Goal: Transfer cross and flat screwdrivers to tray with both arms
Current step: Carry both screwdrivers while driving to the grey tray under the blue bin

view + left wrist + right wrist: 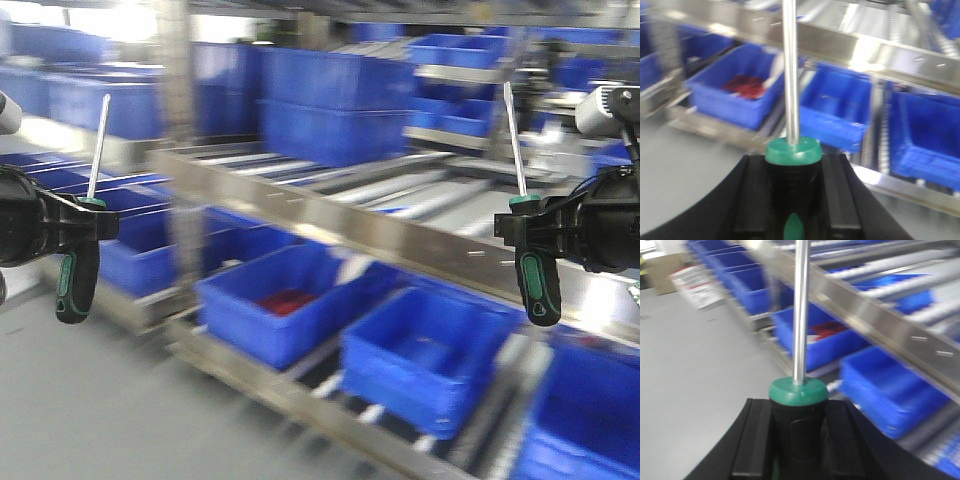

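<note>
Well, both pickups look done — the left gripper (92,218) clamps one screwdriver (77,275) at nine o'clock, the right gripper (522,228) the other screwdriver (539,288) at three, shafts up — and delivery to the tray, which I can't pick out, is left

grey floor (100,410), steel roller racks (330,215), blue bins (262,325) on btm shelf, one w/ red parts (285,300)
</note>
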Tool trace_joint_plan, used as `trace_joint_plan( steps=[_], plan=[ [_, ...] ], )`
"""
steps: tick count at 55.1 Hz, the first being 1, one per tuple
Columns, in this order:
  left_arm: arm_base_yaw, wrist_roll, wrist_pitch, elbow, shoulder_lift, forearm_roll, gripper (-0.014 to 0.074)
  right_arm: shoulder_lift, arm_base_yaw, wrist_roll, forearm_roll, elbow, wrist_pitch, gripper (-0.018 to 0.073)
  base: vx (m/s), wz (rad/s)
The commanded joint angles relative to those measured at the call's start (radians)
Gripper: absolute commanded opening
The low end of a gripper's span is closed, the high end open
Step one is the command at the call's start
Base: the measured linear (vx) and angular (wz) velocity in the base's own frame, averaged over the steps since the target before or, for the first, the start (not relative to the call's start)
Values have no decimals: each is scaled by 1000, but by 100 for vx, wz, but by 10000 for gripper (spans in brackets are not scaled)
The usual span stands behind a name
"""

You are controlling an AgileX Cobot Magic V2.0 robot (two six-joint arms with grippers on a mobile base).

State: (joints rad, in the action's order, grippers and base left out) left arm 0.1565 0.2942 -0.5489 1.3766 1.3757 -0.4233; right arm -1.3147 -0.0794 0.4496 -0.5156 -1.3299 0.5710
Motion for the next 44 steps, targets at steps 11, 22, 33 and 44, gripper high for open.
trace_joint_plan(
  steps=[11,22,33,44],
  plan=[
    [4,-4,81,28,-36,-28,3,34,3,10,-21,-36,-75,-8,35,-86],
    [4,-3,81,28,-36,-28,3,34,3,10,-21,-36,-75,-8,32,-74],
    [4,-3,81,28,-36,-28,3,34,3,10,-21,-36,-75,-8,31,-58],
    [4,-3,81,28,-36,-28,3,34,3,10,-21,-36,-75,-8,30,-37]
  ],
)
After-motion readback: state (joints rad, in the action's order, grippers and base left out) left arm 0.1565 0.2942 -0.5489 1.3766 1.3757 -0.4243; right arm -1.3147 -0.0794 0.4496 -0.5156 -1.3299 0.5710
